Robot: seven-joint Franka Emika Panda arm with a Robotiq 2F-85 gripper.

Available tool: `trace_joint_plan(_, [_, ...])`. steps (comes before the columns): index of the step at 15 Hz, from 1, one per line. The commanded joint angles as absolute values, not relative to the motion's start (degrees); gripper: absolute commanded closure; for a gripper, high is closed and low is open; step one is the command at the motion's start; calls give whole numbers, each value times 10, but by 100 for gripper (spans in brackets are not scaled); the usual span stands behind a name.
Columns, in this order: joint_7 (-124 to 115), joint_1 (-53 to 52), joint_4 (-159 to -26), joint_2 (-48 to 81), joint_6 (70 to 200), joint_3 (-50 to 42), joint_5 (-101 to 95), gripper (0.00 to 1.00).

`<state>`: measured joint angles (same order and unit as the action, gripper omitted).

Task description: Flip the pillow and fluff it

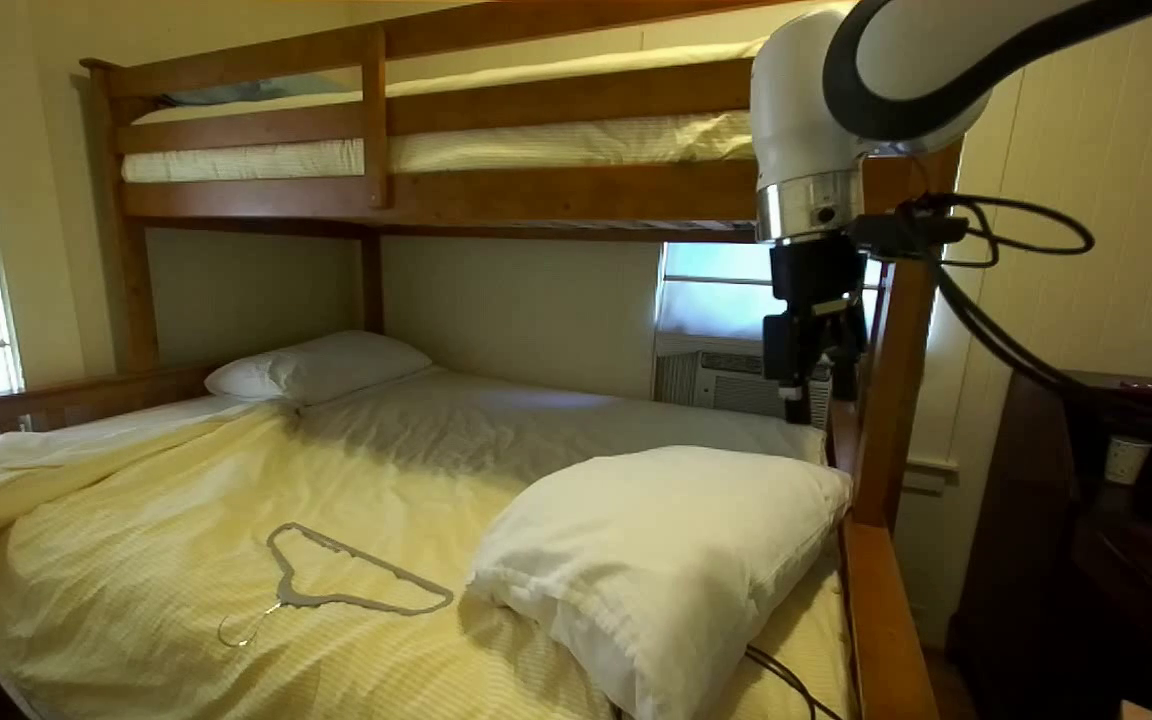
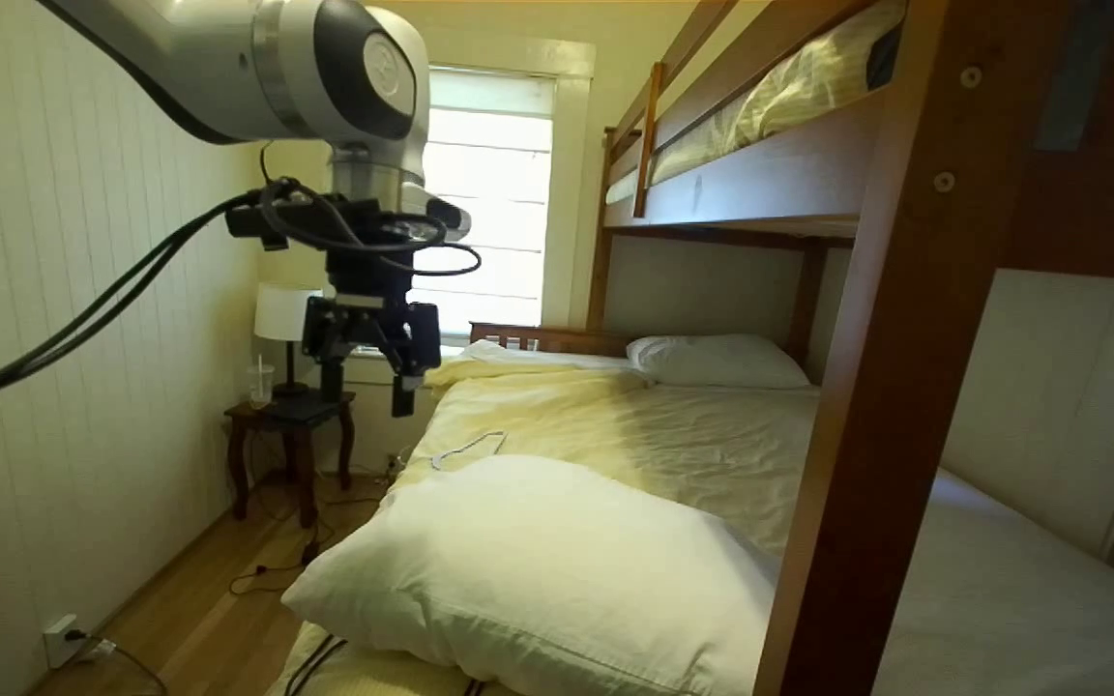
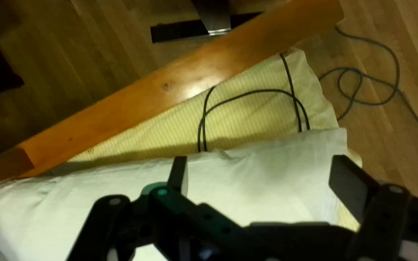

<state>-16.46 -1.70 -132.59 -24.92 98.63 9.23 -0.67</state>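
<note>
Start with the wooden bunk bed (image 1: 576,195), covered below in a yellow spread (image 1: 376,660) and edged at one end by a wooden rail (image 3: 158,90). On the spread, just beside that rail, find the large white pillow (image 1: 656,550): plump, wrinkled, well apart from the smaller white pillow (image 1: 336,362) at the far end. Cannot tell whether flipped already.

Next down in size, log the gripper (image 2: 367,394): hanging above the large white pillow, not touching it, parted wide, with nothing held. Judge the step in hand as lining up for a grasp. For the next move, lower to an edge or corner, close on a generous fold, then lift high and roll over, clear of the rail. Leave fluffing for afterwards.

Smaller again, note the grey hanger (image 1: 336,599) on the spread, near the large white pillow. Last and thinnest, watch the black cables (image 3: 202,119) running to its edge, perhaps beneath: avoid pinching one with the fabric.
</note>
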Motion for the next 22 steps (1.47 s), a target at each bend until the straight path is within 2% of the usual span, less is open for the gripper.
trace_joint_plan(1, [-205, -26, -1331, -167, 1129, 117, -26, 0])
trace_joint_plan(5, [-278, -38, -1322, -55, 1267, 155, -96, 0])
trace_joint_plan(6, [-236, -41, -1337, -109, 1225, 129, -59, 0])
trace_joint_plan(9, [-267, -53, -1332, -55, 1266, 139, -85, 0])
trace_joint_plan(15, [-268, -53, -1324, -53, 1267, 138, -85, 0])
trace_joint_plan(22, [-410, -69, -1307, 18, 1337, 141, -233, 0])
